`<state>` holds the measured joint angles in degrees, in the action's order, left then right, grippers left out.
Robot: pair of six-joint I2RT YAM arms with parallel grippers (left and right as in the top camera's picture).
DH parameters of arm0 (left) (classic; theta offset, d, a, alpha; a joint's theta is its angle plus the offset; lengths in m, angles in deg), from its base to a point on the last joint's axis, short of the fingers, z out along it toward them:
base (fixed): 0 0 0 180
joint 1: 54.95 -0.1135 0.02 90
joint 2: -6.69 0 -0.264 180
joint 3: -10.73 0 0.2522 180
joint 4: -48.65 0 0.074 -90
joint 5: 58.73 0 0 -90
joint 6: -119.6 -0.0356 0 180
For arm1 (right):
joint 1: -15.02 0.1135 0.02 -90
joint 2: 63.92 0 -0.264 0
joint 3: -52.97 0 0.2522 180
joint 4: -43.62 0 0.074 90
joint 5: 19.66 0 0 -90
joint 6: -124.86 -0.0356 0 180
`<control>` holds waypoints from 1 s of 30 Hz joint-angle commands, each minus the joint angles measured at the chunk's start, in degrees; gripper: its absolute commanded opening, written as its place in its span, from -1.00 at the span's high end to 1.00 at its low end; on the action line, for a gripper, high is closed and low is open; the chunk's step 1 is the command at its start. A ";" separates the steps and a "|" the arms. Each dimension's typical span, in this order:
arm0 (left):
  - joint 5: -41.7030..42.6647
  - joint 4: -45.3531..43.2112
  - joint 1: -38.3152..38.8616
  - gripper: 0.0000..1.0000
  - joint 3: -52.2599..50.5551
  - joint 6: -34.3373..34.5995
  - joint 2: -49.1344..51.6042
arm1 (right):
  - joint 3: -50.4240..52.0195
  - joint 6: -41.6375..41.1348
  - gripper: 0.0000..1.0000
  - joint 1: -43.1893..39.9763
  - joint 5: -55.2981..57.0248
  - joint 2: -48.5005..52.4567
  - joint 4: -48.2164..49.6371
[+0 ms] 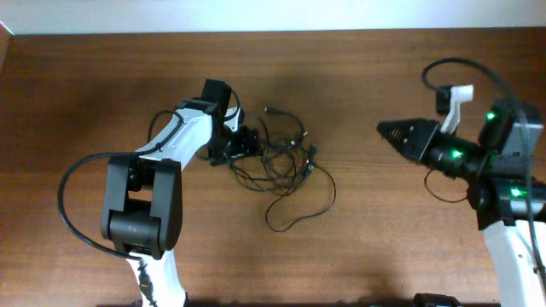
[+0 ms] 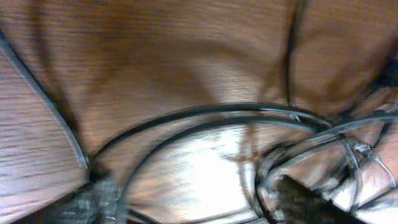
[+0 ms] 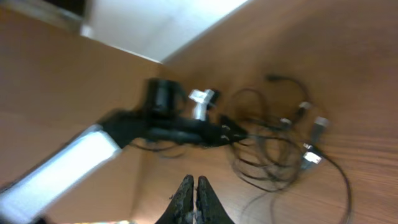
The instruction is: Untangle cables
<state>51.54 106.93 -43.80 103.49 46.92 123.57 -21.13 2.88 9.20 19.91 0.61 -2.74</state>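
The cables (image 1: 286,160) are thin black cords with small plug ends, lying as a tangled bundle with a loose loop (image 1: 303,209) trailing toward the front. My left gripper (image 1: 243,142) is down at the bundle's left edge. In the left wrist view its blurred fingers (image 2: 199,202) stand wide apart, close to the table, with cable strands (image 2: 205,115) curving across between and ahead of them. My right gripper (image 1: 384,130) is shut and empty, held to the right of the bundle and pointing at it. In the right wrist view its fingers (image 3: 194,185) are pressed together, with the cables (image 3: 273,149) ahead.
The wooden table (image 1: 384,239) fills the view, with a white wall strip (image 1: 256,15) at the back. A thick black arm cable (image 1: 72,200) loops at the left arm's base, and another (image 1: 452,68) arcs over the right arm.
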 commanded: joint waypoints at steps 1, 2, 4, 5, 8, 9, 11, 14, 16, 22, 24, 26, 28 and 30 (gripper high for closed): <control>6.54 0.90 -0.22 -0.72 -0.17 -6.51 0.66 | -0.20 9.73 0.92 1.44 11.21 0.24 -5.90; 7.91 1.49 -0.20 -0.71 0.37 -7.67 0.00 | -0.20 11.52 0.91 1.70 12.50 0.96 -7.98; 7.76 2.14 -0.20 -0.70 0.44 -7.82 -3.28 | -0.20 13.84 0.82 1.75 14.36 2.80 -11.76; 7.08 2.56 -0.20 -0.69 0.44 -7.78 -4.94 | -0.07 14.43 0.78 1.75 15.41 3.74 -13.11; 2.51 3.15 0.15 -0.71 0.44 -5.40 -10.86 | 0.00 18.53 0.73 1.75 15.17 8.02 -16.09; -1.25 2.89 0.76 -0.72 0.44 -2.54 -12.50 | 0.00 19.41 0.69 1.75 15.15 9.38 -16.28; -5.75 1.29 2.89 -0.38 0.44 -0.17 -13.75 | 0.00 19.56 0.65 1.75 15.13 12.24 -16.33; -7.91 0.04 5.22 0.11 0.44 -0.15 -12.92 | 0.02 19.63 0.63 1.75 15.15 15.91 -16.72; -8.11 -4.31 7.93 -0.01 0.42 2.32 -11.93 | 0.11 19.80 0.63 2.45 15.17 18.60 -16.41; -23.19 -7.82 12.87 0.04 0.42 8.98 -9.64 | 0.24 19.80 0.64 4.04 15.65 22.12 -15.58; -26.36 -7.50 12.63 0.14 0.42 9.53 -6.47 | 0.39 20.37 0.63 4.07 16.87 22.12 -15.63; -27.63 -7.23 12.20 0.24 0.42 15.26 -3.76 | 0.90 21.20 0.64 4.04 16.87 22.12 -15.61; -27.54 -7.23 10.54 0.22 0.44 21.49 -3.34 | 1.22 21.29 0.63 4.07 17.38 22.12 -15.54; -27.17 -7.19 9.38 0.19 0.42 26.40 -3.48 | 1.25 21.29 0.63 4.07 18.88 22.12 -15.58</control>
<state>25.68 99.63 -32.67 103.66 64.53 120.18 -20.43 23.27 12.89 36.74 22.51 -18.34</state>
